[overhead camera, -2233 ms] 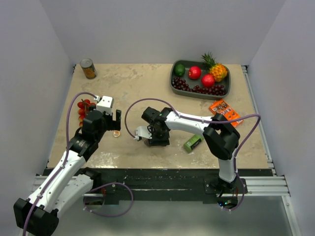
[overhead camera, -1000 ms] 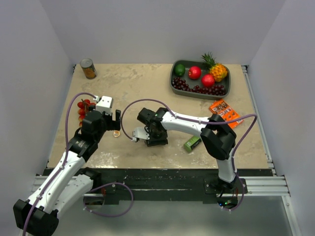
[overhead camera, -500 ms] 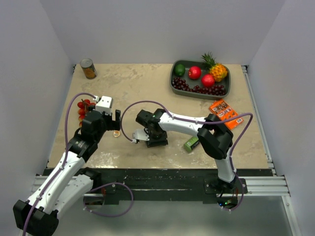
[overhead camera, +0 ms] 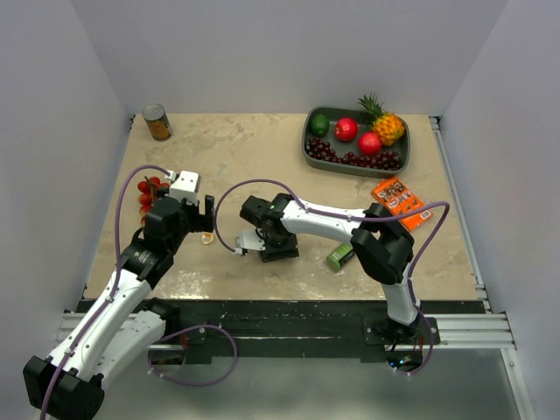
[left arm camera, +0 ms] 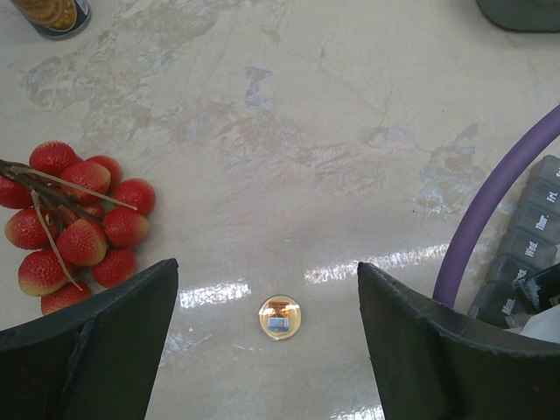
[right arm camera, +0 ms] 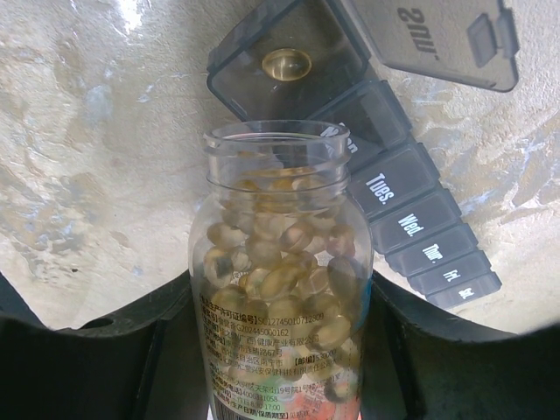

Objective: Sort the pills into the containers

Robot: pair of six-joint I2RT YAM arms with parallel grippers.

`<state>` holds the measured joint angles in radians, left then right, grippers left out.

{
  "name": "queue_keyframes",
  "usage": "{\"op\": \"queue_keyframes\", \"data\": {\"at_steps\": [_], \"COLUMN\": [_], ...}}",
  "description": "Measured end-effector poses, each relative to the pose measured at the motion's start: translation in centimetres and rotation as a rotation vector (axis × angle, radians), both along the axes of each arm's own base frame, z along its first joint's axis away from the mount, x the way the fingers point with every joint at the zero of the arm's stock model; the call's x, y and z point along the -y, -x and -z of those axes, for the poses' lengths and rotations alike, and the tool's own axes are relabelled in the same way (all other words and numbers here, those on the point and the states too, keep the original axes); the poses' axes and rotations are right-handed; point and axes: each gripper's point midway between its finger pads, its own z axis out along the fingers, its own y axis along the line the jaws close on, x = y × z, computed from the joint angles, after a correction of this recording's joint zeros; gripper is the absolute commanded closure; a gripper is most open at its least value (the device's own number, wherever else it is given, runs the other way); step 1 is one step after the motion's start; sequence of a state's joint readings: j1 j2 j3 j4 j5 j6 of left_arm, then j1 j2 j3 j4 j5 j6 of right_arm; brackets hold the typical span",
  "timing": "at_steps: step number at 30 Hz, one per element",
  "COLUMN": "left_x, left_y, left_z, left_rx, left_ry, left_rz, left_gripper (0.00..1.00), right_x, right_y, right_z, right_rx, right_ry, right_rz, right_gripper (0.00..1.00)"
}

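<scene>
Pinching a clear, capless bottle [right arm camera: 278,219] of amber pills [right arm camera: 282,282], the right gripper [right arm camera: 280,350] holds it over the grey containers [right arm camera: 411,219] near the tabletop's [overhead camera: 262,149] front edge. One pill [right arm camera: 286,63] sits in the open end compartment [right arm camera: 241,83]. The left gripper [left arm camera: 267,284] gapes wide.

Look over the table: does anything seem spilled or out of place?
Yes: a small round disc, like a bottle cap, lies loose on the bare table, between the open left fingers, apart from the grey pill organiser.
</scene>
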<state>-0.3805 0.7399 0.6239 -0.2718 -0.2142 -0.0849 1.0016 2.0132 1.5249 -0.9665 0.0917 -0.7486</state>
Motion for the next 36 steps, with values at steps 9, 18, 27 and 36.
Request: {"op": "queue_keyframes", "data": {"at_steps": [9, 18, 27, 36], "left_x": [-0.02, -0.05, -0.05, -0.08], "left_y": [0.00, 0.00, 0.00, 0.03], "left_z": [0.01, 0.00, 0.00, -0.14], "left_rx": [0.000, 0.000, 0.000, 0.005], "left_ry": [-0.001, -0.001, -0.001, 0.000], "left_rz": [-0.001, -0.002, -0.002, -0.003], "left_gripper": [0.12, 0.12, 0.12, 0.12], "right_x": [0.09, 0.02, -0.08, -0.12], "right_y": [-0.23, -0.17, -0.08, -0.10], "right_z": [-0.14, -0.10, -0.15, -0.31], "right_rx": [0.014, 0.019, 0.021, 0.023], "right_ry": [0.014, 0.021, 0.023, 0.025], "right_rz": [-0.001, -0.007, -0.011, -0.015], "right_gripper": [0.96, 0.96, 0.96, 0.96]}}
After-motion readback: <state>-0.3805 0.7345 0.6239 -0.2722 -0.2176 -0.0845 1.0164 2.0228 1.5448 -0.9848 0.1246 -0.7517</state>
